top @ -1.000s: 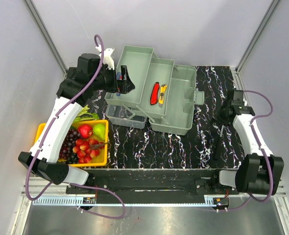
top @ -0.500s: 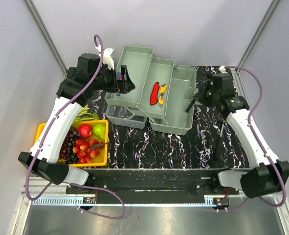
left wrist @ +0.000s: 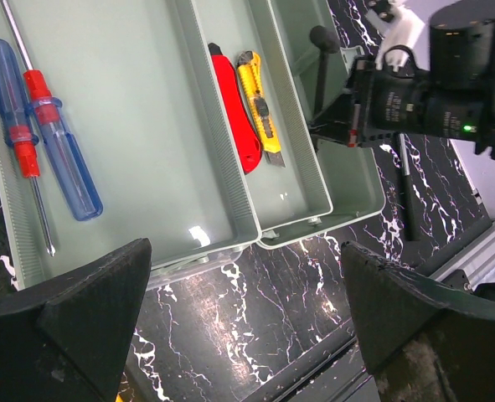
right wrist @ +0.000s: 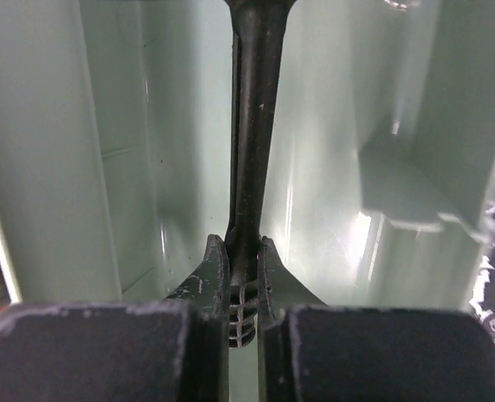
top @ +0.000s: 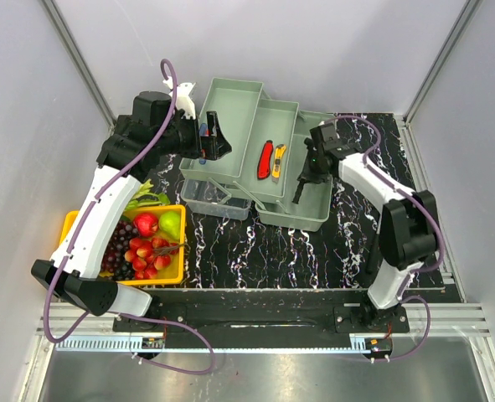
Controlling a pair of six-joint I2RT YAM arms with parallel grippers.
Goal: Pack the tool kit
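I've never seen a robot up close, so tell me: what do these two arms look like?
Both the left arm and right arm have white shells between black joints. A purple cable loops along each. The fingers are black and wedge-shaped; a green light glows on the right wrist.

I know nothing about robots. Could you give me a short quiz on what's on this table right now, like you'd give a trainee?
1. True or false: the right gripper is shut on a slim black tool.
2. Which things lie side by side in the middle tray of the toolbox?
A. a red utility knife and a yellow utility knife
B. two screwdrivers
C. grapes
3. Fill in the gap: the left gripper is ____ and holds nothing.

Key: 1 true; 2 A; 3 open.
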